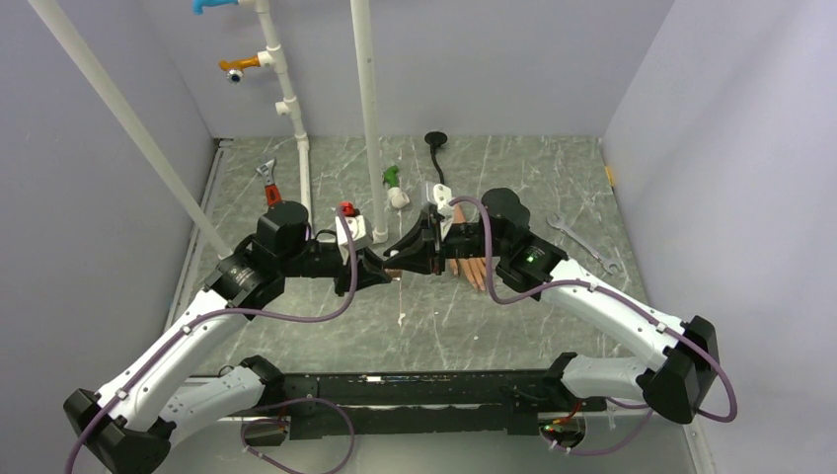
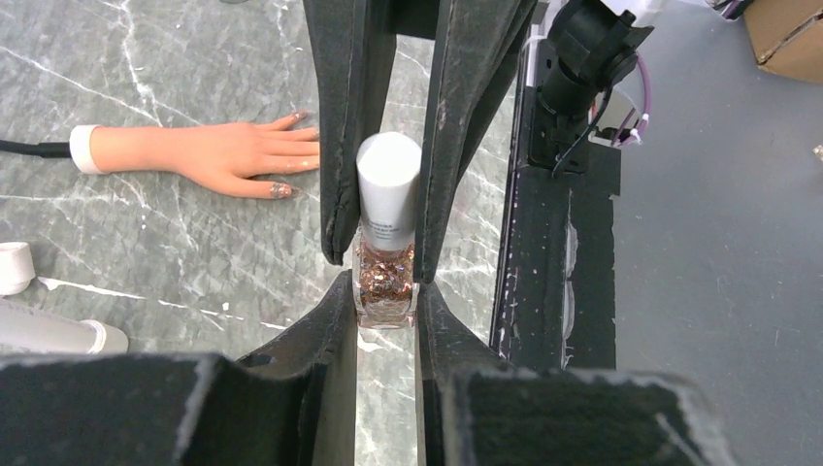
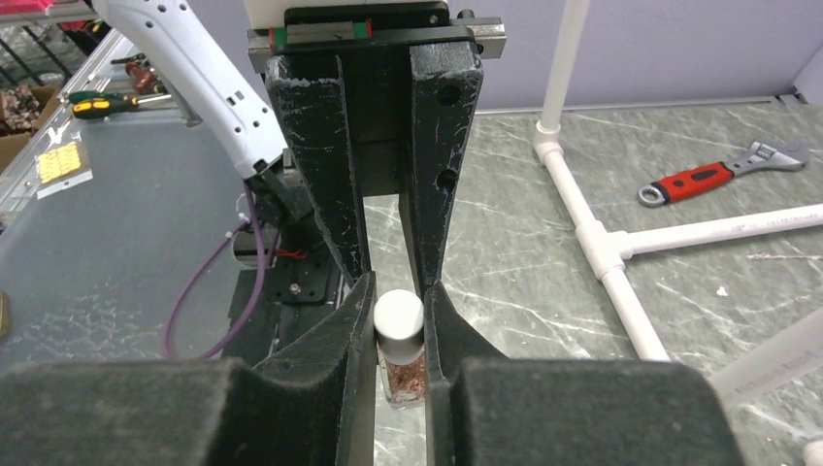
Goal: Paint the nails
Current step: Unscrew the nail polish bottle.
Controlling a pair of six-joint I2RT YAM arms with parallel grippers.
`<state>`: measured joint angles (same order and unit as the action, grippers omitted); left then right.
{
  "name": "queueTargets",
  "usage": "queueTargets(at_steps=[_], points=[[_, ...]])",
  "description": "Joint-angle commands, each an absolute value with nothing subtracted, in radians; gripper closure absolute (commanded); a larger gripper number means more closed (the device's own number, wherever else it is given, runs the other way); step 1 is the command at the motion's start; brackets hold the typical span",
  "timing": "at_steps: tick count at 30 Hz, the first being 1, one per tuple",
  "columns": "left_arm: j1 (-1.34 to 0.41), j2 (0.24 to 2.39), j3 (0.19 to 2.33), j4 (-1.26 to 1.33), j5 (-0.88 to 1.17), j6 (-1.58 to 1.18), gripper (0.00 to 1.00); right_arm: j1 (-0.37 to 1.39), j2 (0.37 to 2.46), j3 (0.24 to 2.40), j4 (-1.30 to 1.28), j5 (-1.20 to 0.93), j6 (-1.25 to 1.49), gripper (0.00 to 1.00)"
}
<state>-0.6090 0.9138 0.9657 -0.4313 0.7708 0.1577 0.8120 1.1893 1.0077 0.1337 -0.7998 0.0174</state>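
Observation:
A small clear polish bottle (image 2: 386, 277) with copper glitter and a white cap (image 2: 389, 180) is held between both grippers above the table. My left gripper (image 2: 386, 289) is shut on its glass body. My right gripper (image 3: 399, 303) is shut on the white cap (image 3: 399, 316). In the top view the two grippers meet tip to tip, left (image 1: 387, 274) and right (image 1: 422, 255). The peach mannequin hand (image 2: 209, 150) lies flat to the right, with its pinkish nails (image 2: 280, 190) pointing at the bottle. In the top view the mannequin hand (image 1: 472, 270) is partly hidden under the right arm.
White PVC pipes (image 1: 367, 109) stand at the back. A red-handled adjustable wrench (image 1: 268, 184) lies back left, and a silver spanner (image 1: 582, 240) to the right. A small red object (image 1: 350, 227) and a green-white object (image 1: 395, 188) sit behind the grippers.

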Motion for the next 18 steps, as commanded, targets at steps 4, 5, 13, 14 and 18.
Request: queueTargets(at_steps=[4,5,13,14,18], points=[[-0.617,0.924,1.008,-0.407,0.679,0.164,1.0,0.808,1.15,1.023,0.173,-0.738,0.062,1.0],[-0.617,0.925,1.008,-0.406,0.677,0.163,1.0,0.809,1.151,1.021,0.178,-0.737,0.066,1.0],[-0.617,0.929,1.006,-0.403,0.671,0.16,1.0,0.808,1.149,1.004,0.225,-0.701,0.101,1.0],[-0.618,0.929,1.006,-0.402,0.671,0.16,1.0,0.809,1.154,1.01,0.216,-0.692,0.102,1.0],[-0.618,0.927,1.002,-0.396,0.66,0.156,1.0,0.808,1.161,1.019,0.209,-0.67,0.108,1.0]])
